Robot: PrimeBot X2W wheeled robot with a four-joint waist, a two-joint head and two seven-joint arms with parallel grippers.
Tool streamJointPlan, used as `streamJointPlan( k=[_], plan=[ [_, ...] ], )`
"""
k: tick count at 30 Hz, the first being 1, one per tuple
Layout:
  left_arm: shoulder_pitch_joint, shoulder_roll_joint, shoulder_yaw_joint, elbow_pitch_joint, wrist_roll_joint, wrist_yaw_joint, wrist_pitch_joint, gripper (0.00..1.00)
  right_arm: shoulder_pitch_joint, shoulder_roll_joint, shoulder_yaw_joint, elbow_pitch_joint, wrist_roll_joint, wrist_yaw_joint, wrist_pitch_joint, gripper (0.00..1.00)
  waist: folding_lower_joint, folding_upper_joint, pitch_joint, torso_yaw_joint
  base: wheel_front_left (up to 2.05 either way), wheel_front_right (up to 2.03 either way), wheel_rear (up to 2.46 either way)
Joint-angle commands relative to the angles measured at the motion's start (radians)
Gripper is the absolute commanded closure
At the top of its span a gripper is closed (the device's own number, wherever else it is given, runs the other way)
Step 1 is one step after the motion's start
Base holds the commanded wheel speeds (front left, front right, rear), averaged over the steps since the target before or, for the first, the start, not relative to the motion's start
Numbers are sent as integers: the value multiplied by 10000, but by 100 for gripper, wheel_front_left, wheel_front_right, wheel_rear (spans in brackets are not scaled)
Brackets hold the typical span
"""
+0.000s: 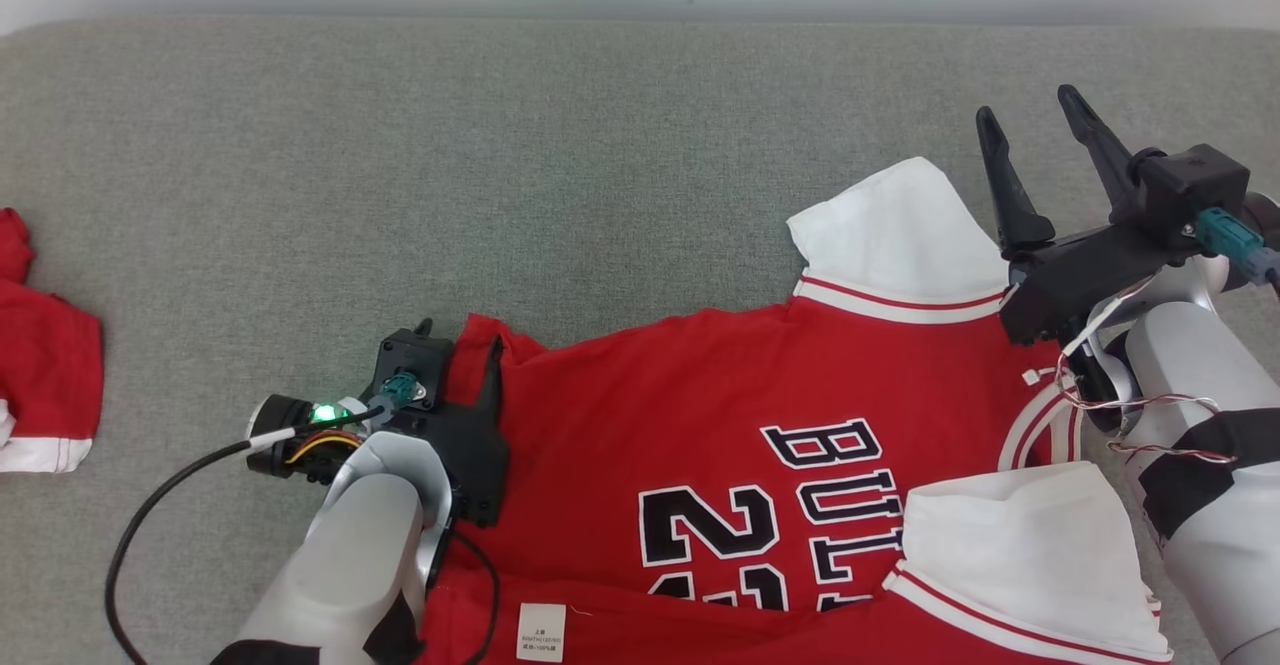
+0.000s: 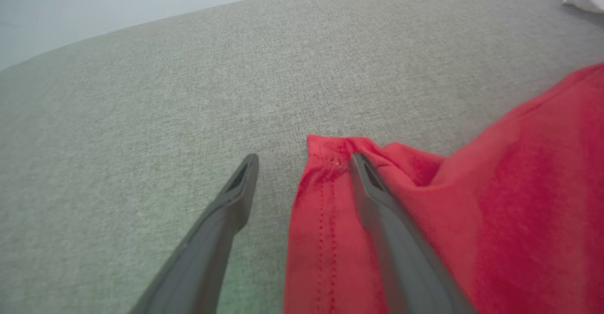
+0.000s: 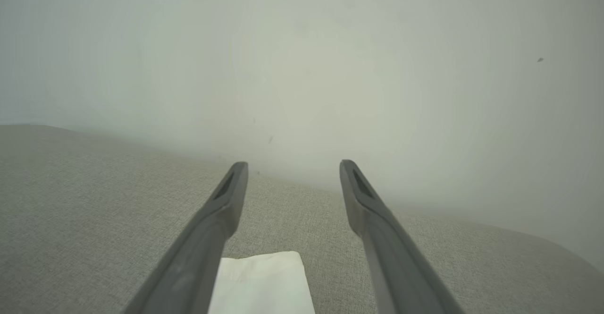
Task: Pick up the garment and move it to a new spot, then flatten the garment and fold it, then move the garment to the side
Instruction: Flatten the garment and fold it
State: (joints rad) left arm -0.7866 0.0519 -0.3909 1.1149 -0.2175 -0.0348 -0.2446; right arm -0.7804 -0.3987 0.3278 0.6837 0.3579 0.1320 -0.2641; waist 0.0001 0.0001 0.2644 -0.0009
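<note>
red jersey [image 2: 519, 200] corner seemingly touches the wide-open left hand [image 2: 304, 158].

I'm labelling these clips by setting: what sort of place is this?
Probably an indoor test room: a grey fabric surface like a bed, a bare pale wall, and a red jersey spread out.

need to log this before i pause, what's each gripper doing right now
Left gripper: open, a corner of the red Bulls jersey between its fingers, not clamped.
Right gripper: open, empty, above the jersey's white sleeve.
</note>
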Motion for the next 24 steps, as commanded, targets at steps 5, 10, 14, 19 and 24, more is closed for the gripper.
streamJointPlan(
  k=[5,10,14,19,24],
  plan=[
    [79,-18,-609,-117,-452,181,299,27,-273,9,317,439,133,-28,2,0,-1,-1,-141,20,0,0,0],
    [-156,-14,-997,0,-653,260,694,100,-491,-61,568,760,252,-28,4,0,-1,-1,-168,-117,0,0,0],
    [-317,-11,-1089,59,-856,401,686,100,-646,-138,753,1076,433,-28,2,0,-1,-1,-177,-192,0,0,0],
    [-365,-12,-1114,113,-1148,540,500,100,-924,-260,1166,1862,887,-28,569,0,-1,-1,-187,-124,0,0,0],
    [-325,-10,-1187,22,-1373,610,275,100,-1469,-508,1903,2692,1471,-28,2287,0,-1,-1,-88,201,0,0,0]
  ],
)
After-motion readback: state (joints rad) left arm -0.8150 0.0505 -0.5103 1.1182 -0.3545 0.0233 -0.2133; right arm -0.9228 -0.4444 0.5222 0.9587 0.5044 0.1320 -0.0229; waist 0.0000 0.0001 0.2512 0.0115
